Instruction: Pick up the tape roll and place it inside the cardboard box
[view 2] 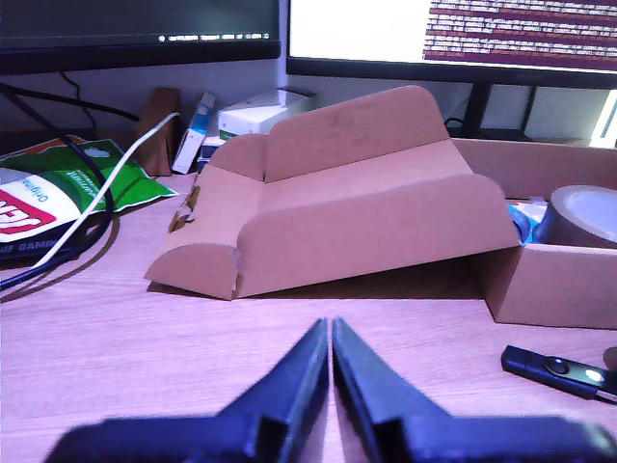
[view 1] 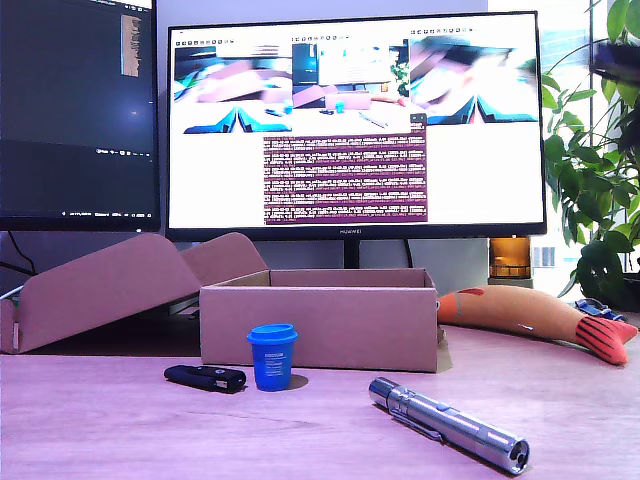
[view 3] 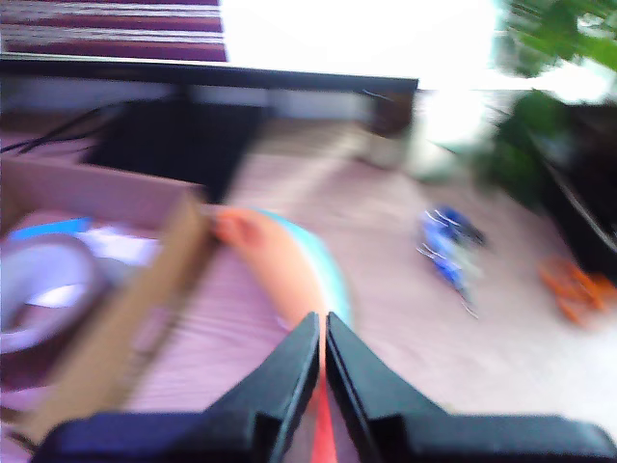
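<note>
Tape roll (view 2: pixel 581 214) seen lying inside cardboard box (view 2: pixel 559 280), so placement judged done. My first gripper (view 2: pixel 331 333) and my second gripper (view 3: pixel 322 328) closed with nothing held, both kept clear of box

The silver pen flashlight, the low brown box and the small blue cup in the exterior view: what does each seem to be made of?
The silver pen flashlight looks like brushed metal: bright glints run along its barrel and clip. The low brown box looks like matte corrugated cardboard, with dull plain walls and a thin raw top edge. The small blue cup is probably plastic, judging by its even saturated colour and ridged lid, though paper cannot be ruled out.
</note>
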Controlling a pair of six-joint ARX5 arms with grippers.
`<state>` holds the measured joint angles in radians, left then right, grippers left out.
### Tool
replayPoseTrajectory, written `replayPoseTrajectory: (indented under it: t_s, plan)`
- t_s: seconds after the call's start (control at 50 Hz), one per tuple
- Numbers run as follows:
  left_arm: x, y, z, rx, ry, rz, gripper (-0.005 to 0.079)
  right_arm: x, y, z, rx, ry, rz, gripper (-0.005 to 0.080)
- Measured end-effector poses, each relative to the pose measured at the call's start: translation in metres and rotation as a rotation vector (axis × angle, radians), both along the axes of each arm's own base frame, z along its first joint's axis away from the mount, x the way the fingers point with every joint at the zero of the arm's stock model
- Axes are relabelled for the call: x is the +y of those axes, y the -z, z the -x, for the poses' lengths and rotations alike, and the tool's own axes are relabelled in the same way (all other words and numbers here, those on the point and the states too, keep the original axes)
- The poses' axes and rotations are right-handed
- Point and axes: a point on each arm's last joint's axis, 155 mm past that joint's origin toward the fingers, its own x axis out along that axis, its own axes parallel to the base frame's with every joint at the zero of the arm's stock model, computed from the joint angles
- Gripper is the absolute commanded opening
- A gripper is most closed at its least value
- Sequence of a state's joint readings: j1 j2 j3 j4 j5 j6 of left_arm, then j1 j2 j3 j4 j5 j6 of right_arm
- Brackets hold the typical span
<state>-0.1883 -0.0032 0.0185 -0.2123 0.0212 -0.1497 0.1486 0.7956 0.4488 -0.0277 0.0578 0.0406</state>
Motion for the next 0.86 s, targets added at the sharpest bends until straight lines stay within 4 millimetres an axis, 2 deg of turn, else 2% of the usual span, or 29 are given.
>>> replayPoseTrajectory:
  t_s: [0.14, 0.3, 0.54, 0.76, 0.86]
  plan:
    - [0.000, 0.000, 0.000, 0.000, 0.001, 0.001, -0.0019, -0.003, 0.014, 0.019, -0.057, -0.008, -0.053, -0.0010]
    - [0.000, 0.000, 0.000, 0.000, 0.001, 0.001, -0.0019, -0.001, 0.014, 0.037, -0.142, -0.018, -0.098, -0.0010]
    - [0.000, 0.000, 0.000, 0.000, 0.001, 0.001, -0.0019, -0.004, -0.010, 0.061, -0.294, -0.029, -0.091, -0.0010]
    - [0.000, 0.000, 0.000, 0.000, 0.001, 0.001, -0.0019, -0.006, -0.048, 0.077, -0.459, -0.034, -0.108, -0.0010]
    - [0.000, 0.000, 0.000, 0.000, 0.001, 0.001, -0.0019, -0.006, -0.049, 0.079, -0.465, -0.034, -0.109, -0.0010]
